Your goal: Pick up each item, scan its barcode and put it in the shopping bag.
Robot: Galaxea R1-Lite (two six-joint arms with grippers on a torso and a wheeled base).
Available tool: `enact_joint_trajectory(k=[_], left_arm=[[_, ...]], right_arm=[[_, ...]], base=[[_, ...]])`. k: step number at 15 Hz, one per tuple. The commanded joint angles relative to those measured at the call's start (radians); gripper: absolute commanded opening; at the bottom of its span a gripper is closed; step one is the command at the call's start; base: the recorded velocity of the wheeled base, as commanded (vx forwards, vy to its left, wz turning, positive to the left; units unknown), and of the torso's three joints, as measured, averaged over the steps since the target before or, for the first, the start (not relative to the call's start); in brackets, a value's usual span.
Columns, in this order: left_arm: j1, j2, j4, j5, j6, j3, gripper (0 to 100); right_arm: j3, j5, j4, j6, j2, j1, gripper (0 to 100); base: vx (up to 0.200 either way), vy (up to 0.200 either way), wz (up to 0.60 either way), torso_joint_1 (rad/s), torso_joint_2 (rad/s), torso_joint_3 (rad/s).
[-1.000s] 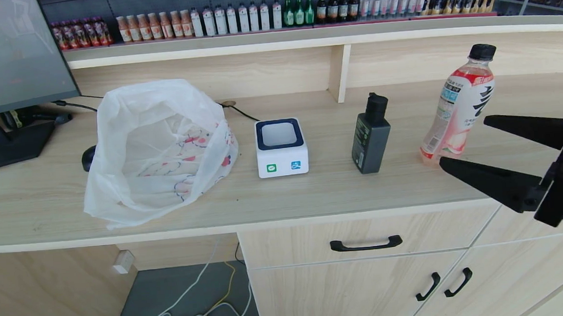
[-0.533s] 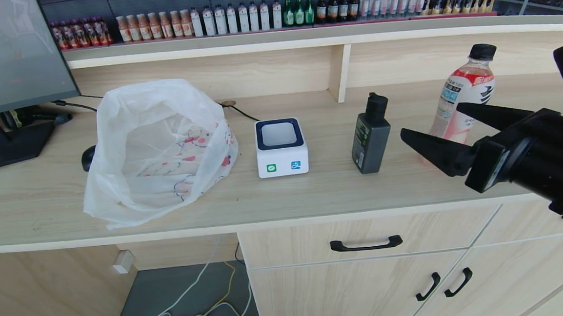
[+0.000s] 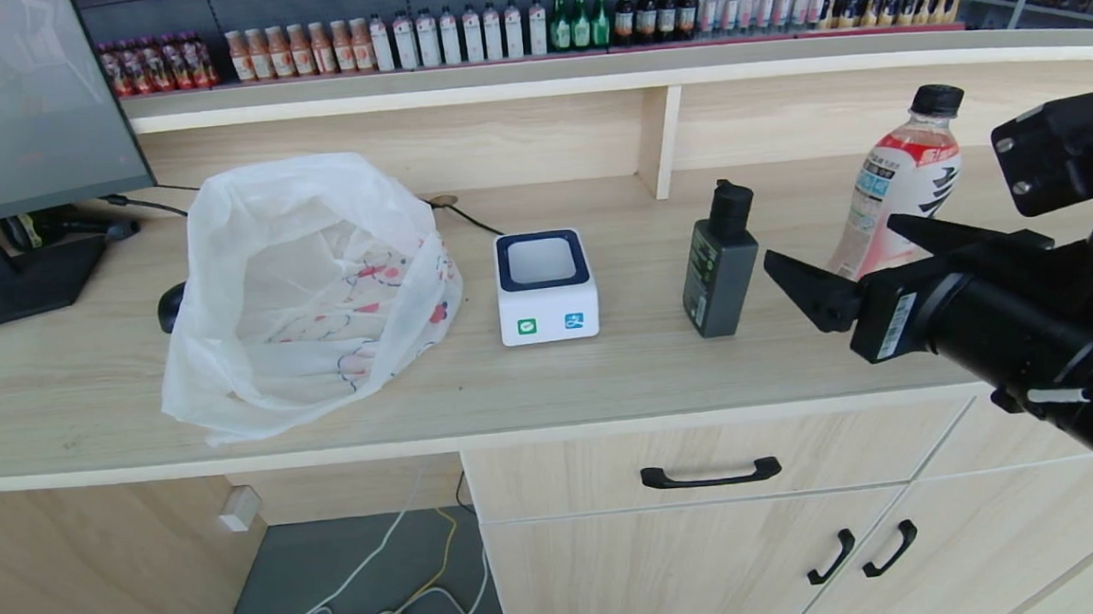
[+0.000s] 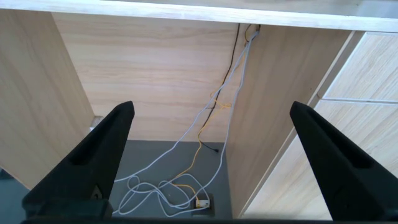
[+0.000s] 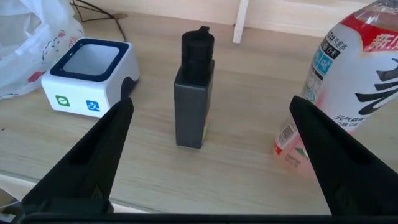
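Your right jaws, spread wide, swung in from the near right toward the black bottle (image 3: pixel 719 263), so the first pick seemed imminent.

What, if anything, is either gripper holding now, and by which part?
Nothing. The right gripper, jaws open, is short of the dark bottle; the left gripper is open and empty.

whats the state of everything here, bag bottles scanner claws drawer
shopping bag: mouth open, slumped on the counter
scanner: upright, window facing up
dark bottle: upright, cap shut, not gripped
pink drink bottle: upright, cap on, not gripped
right claw: open, empty, above the counter by the bottles
left claw: open, empty, below the counter
drawer: shut
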Motion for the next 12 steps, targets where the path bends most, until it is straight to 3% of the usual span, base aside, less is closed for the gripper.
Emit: enact_joint_trajectory(k=[1,8,12], left_arm=[[0.000,0.000,0.000,0.001,0.000,0.000,100],[0.000,0.000,0.000,0.001,0.000,0.000,100],[0.000,0.000,0.000,0.001,0.000,0.000,100]], right_arm=[[0.016,-0.001,-0.053,0.000,0.075,0.002,100],[-0.075,-0.053,-0.240,-0.003,0.266,0.017,100],[-0.124,-0.056,-0.262,-0.001,0.321,0.016,100]], base=[[0.000,0.000,0.00,0.000,0.00,0.000],[0.000,0.000,0.00,0.000,0.00,0.000],[0.000,0.000,0.00,0.000,0.00,0.000]])
